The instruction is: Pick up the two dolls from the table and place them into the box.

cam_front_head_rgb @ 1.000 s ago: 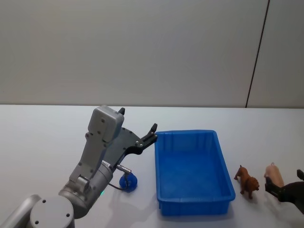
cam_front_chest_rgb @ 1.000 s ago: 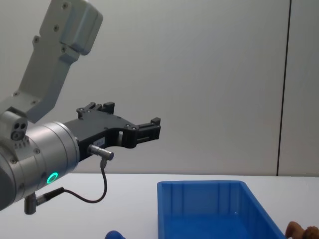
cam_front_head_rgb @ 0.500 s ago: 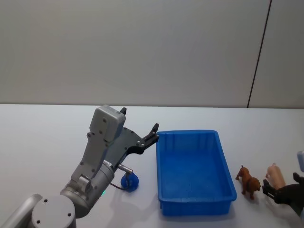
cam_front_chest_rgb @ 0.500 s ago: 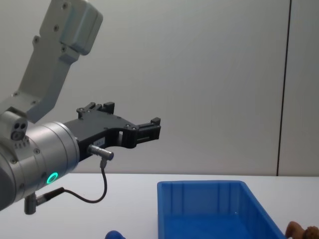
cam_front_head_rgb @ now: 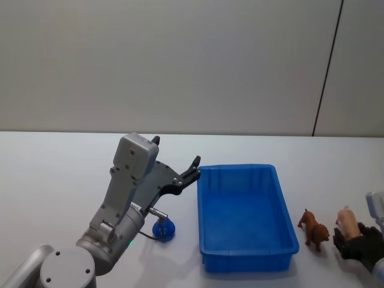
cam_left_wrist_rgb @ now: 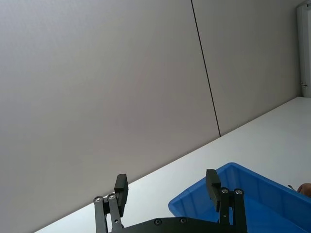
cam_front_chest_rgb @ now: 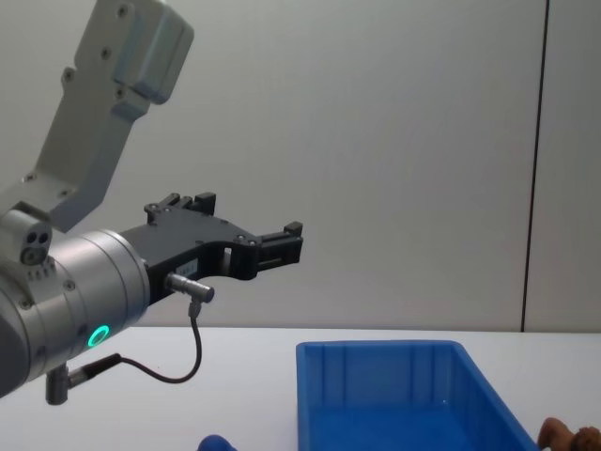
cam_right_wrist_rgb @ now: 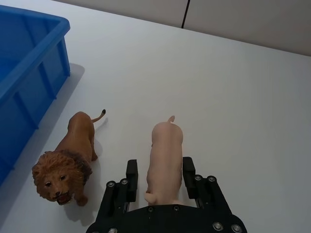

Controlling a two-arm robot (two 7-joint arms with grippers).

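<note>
Right fingers (cam_right_wrist_rgb: 131,171) spread around pink pig (cam_right_wrist_rgb: 165,158) beside brown lion (cam_right_wrist_rgb: 70,162), left fingers (cam_left_wrist_rgb: 121,185) open, raised beside blue box (cam_front_head_rgb: 240,168)

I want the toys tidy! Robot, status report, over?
Left claw open, raised beside box. Right claw open around pig, on table. Lion, blue doll outside box. No blocker seen.

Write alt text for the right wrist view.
The right claw, open, straddles a pink pig toy on the white table. A brown lion toy stands beside it, between the pig and the blue box.
</note>
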